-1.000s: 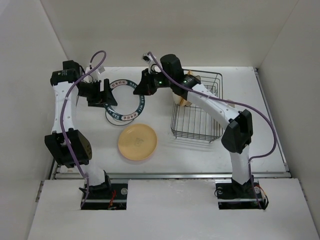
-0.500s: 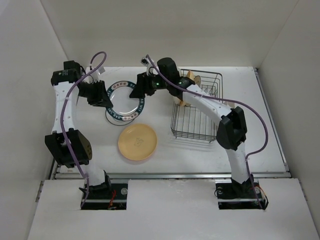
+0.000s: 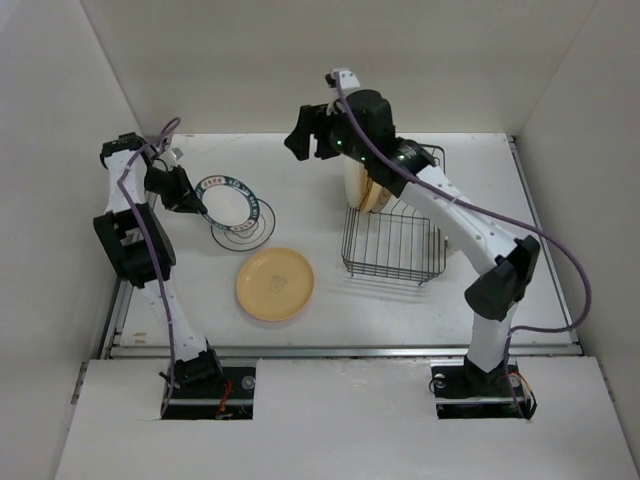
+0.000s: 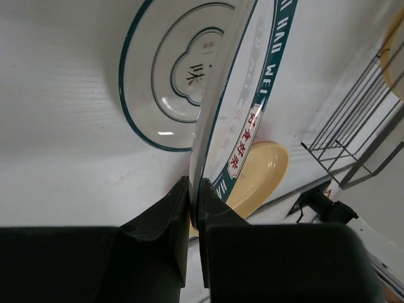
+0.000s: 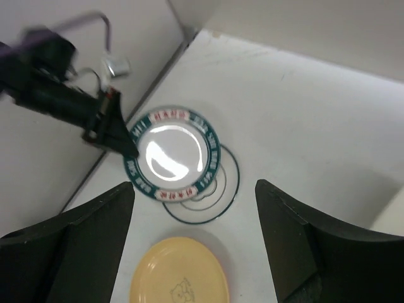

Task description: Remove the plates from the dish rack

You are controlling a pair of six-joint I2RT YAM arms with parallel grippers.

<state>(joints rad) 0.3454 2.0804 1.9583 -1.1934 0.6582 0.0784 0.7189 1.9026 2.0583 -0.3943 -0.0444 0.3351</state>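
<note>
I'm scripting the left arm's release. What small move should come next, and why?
Probably lower the left gripper a little, then open. It is shut on the rim of the green-banded plate, which hangs tilted over the ringed plate lying flat on the table, so releasing now would likely let it drop and clatter.

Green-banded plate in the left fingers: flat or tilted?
Tilted: the green-banded plate angles up from the left fingers over a flat ringed plate.

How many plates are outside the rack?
3: a green-rimmed plate in the left gripper, a ringed plate under it, a yellow plate left of the dish rack. None looks hidden.
</note>
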